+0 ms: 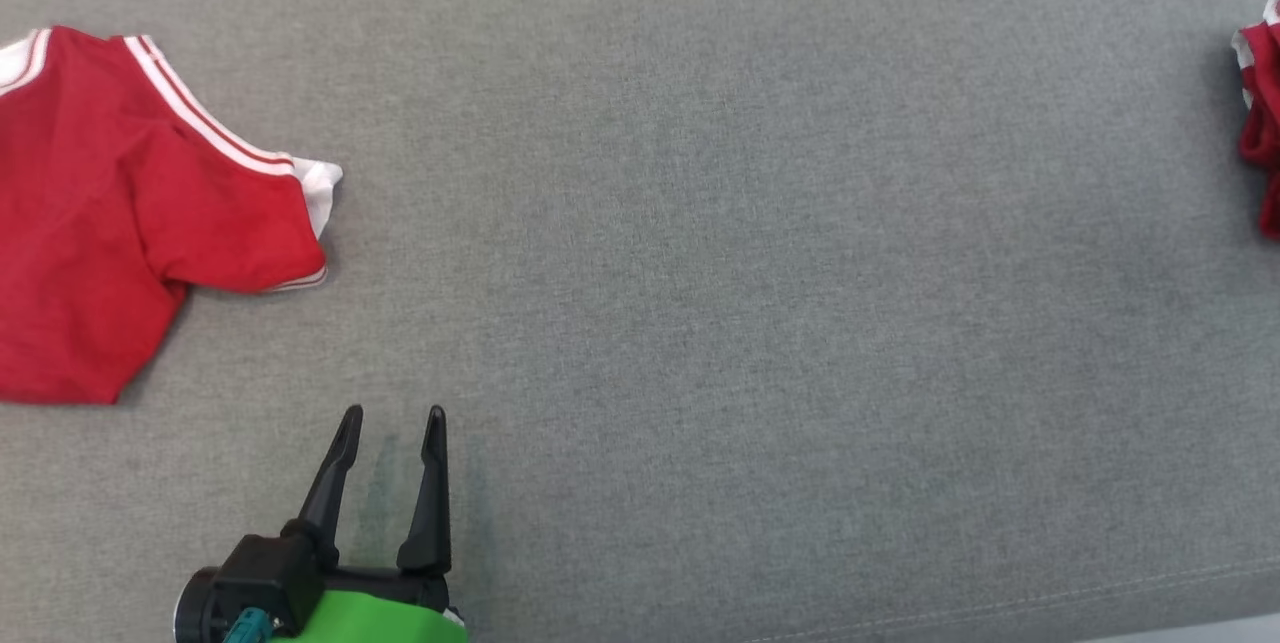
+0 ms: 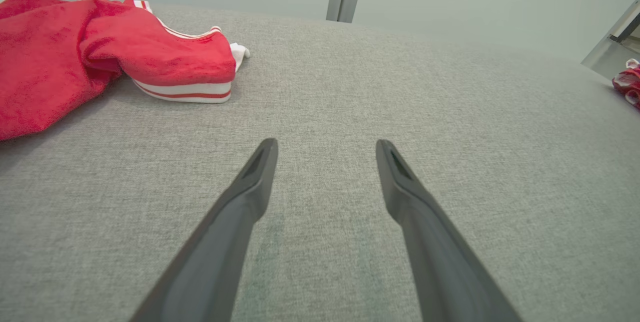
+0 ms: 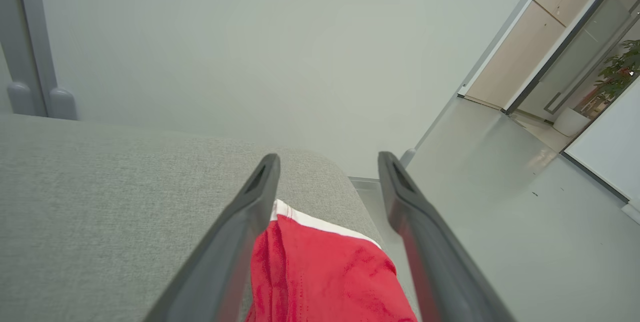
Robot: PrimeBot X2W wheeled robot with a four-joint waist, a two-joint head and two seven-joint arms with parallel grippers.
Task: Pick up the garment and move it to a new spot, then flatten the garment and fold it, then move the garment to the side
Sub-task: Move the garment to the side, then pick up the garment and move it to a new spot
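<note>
Right wrist view.

Item one: folded red garment (image 3: pixel 325 272), white-trimmed. It lies at the corner of the grey padded table (image 3: pixel 100 187), at the far right of the head view and directly under my right gripper (image 3: pixel 328 159). The jaws stand wide, with cloth between the fingers, and neither finger pinches it. By my judgement this is the piece already folded, set aside at the edge.

Item two: red shirt (image 1: pixel 120 213), far left, lying flatter with one sleeve out. It is probably the next piece to pick up.

Item three: my left gripper (image 1: pixel 394 415). The jaws are wide and empty, over bare table near the shirt, touching nothing.
</note>
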